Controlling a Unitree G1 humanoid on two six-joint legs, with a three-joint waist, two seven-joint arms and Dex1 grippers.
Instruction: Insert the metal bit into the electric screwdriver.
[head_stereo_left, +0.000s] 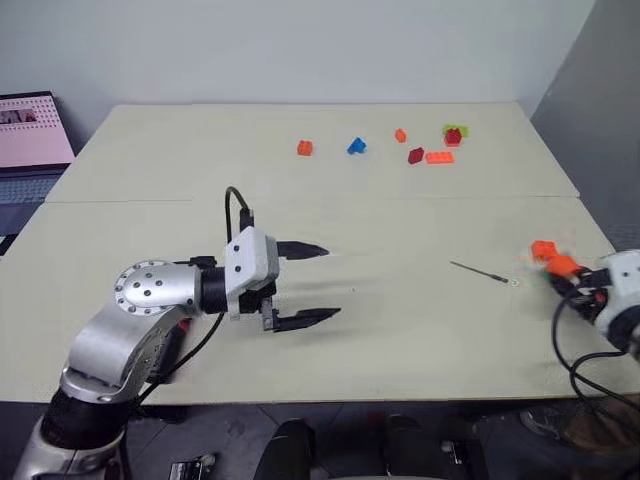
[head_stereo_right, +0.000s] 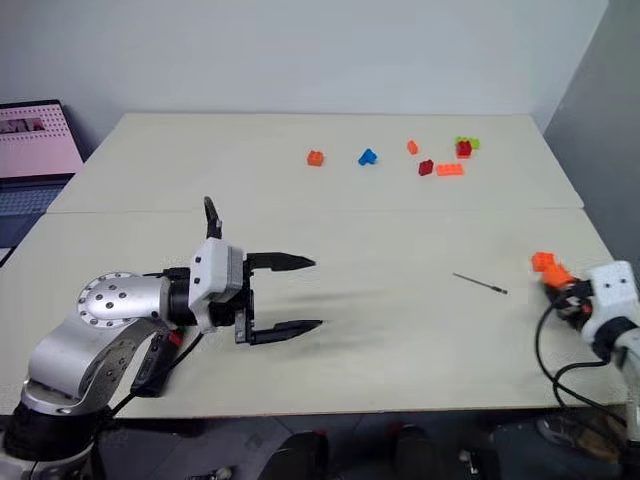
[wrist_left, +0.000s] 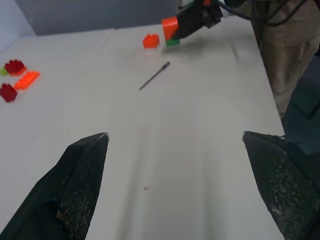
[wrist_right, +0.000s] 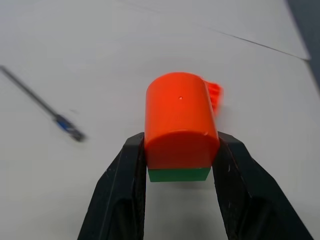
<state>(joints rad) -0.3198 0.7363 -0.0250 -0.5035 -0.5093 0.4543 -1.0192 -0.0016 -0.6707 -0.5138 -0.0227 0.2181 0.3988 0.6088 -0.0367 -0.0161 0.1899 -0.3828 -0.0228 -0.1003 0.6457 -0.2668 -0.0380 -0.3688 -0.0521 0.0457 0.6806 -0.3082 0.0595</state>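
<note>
Pale cream surface (head_stereo_left: 330, 370), made of two boards with a seam running across between them, set against a plain light wall; a grey wall closes the right side. A laptop (head_stereo_left: 30, 140) with a pinkish screen sits off the far left corner. Scattered toy bricks (head_stereo_left: 430, 145) lie along the far part (orange, blue, red, one yellow-green). The metal bit (head_stereo_left: 478, 271) lies flat and alone on the right half, on a slant. The left gripper (head_stereo_left: 305, 283) hovers over the near left part, pointing to the right, fingers wide apart with nothing between them. The right gripper (wrist_right: 177, 170) is at the right edge, near the bit, fingers clamped on an orange block with a green base (wrist_right: 181, 125); a small orange brick (wrist_left: 151, 41) lies just beyond it. A person in tan trousers (wrist_left: 290, 55) stands by that edge.
</note>
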